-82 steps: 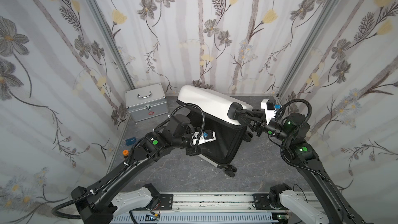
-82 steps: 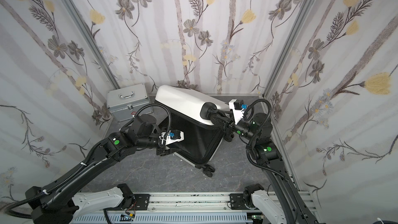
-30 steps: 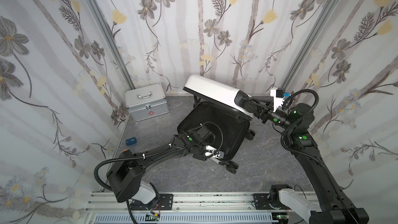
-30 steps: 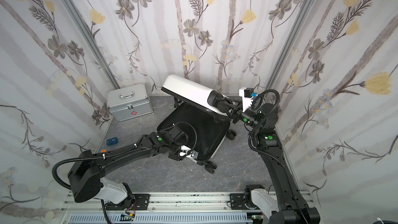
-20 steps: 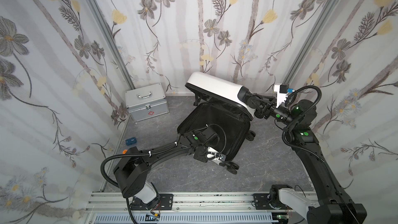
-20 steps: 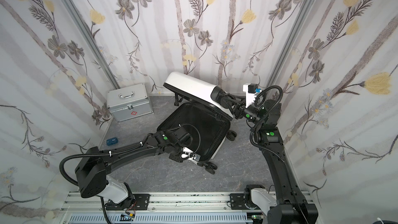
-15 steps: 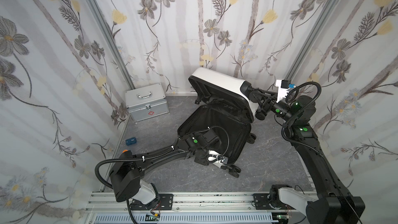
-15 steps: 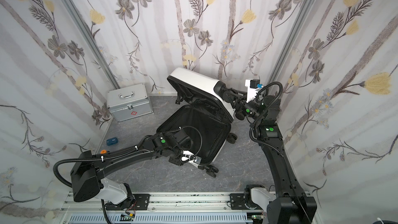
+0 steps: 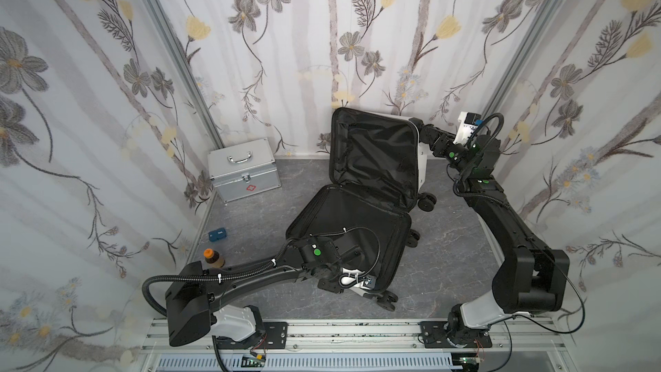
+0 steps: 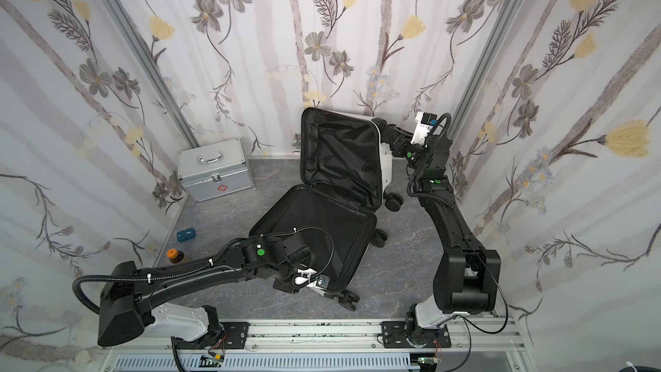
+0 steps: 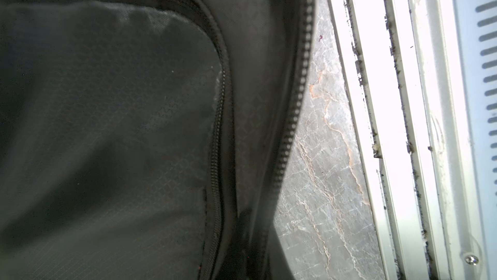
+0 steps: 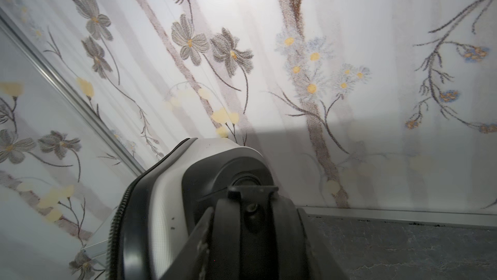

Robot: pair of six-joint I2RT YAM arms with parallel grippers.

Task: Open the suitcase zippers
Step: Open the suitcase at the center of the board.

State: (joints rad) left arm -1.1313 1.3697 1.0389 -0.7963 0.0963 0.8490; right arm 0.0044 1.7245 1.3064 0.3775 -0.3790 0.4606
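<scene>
Two black-lined halves of the small white hard-shell suitcase (image 9: 422,159) stand hinged open in both top views. One half lies flat on the grey veined floor (image 9: 447,245). The lid (image 10: 339,152) rises near upright towards the back wall, with crumpled fabric inside it. The left gripper (image 9: 343,281) is closed at the flat half's near corner; any hold is hidden. The right gripper (image 9: 424,130) meets the lid's upper corner. A ribbed silver metal case (image 9: 245,170) sits shut, well apart.

Left wrist view: coarse black zipper teeth (image 11: 293,109), parted, edge the diamond-weave lining (image 11: 107,130).

Right wrist view: the right gripper is clamped on a rounded black corner piece of the glossy shell.
</scene>
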